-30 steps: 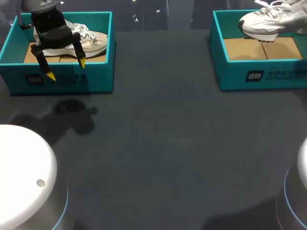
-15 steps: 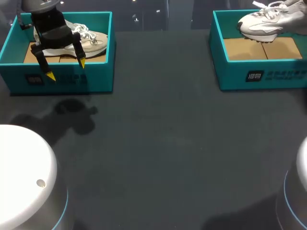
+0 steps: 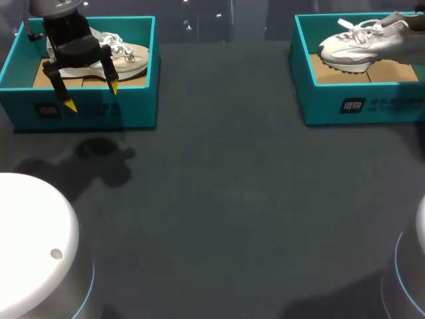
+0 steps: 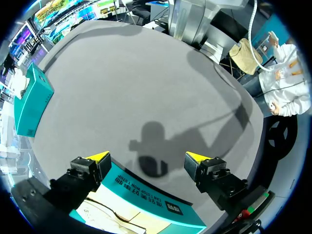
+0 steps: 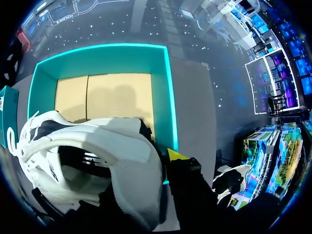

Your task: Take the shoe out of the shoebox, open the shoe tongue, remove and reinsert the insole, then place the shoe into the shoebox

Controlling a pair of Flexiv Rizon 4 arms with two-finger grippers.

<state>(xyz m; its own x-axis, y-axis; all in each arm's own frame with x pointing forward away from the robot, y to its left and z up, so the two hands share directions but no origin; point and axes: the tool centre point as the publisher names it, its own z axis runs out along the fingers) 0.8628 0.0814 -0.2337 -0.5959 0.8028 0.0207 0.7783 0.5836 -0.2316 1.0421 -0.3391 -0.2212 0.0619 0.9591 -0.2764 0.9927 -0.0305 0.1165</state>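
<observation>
Shoe farther left, in right tool

This was a robot test lab, by the look of it: one dark grey matted bench, a white left arm base and right arm base at its near corners, a teal left shoebox and matching right shoebox staged opposite.
</observation>
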